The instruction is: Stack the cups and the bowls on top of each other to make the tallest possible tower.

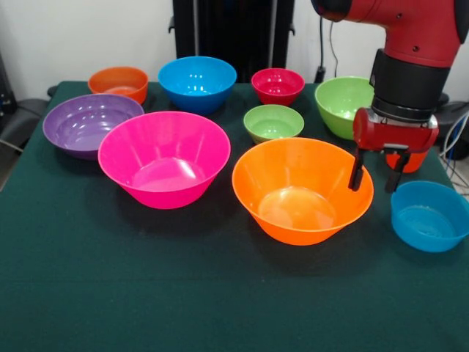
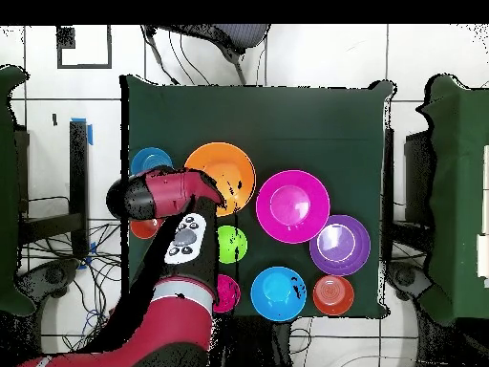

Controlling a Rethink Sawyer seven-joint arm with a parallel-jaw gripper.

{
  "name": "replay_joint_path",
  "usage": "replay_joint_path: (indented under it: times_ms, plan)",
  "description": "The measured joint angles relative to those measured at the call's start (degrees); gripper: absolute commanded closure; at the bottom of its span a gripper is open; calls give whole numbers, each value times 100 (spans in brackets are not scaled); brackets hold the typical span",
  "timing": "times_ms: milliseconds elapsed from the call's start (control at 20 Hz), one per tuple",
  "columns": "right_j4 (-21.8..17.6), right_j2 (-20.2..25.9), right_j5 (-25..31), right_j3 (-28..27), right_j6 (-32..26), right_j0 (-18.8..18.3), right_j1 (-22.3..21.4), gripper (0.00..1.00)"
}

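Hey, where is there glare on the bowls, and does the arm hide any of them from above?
Front view: soft overhead glare pools in the pink bowl and large orange bowl, with faint shadows beneath them. Overhead view: the arm covers part of the large orange bowl and nearly all of an orange-red piece; the tool itself is hidden there.

The arm's red wrist [image 1: 396, 130] mostly hides an orange-red cup [image 1: 405, 160]; overhead, the arm [image 2: 177, 196] covers the large green bowl, and the small blue bowl [image 1: 431, 215] is in frame.
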Motion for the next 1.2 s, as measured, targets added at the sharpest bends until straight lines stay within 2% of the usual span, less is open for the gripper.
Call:
replay_joint_path:
  times_ms: [750,800,1200]
  plan:
    - [1,0,0,-1,0,1,244,0]
    - [1,0,-1,-1,0,1,306,100]
    - [0,-47,0,-2,0,1,237,100]
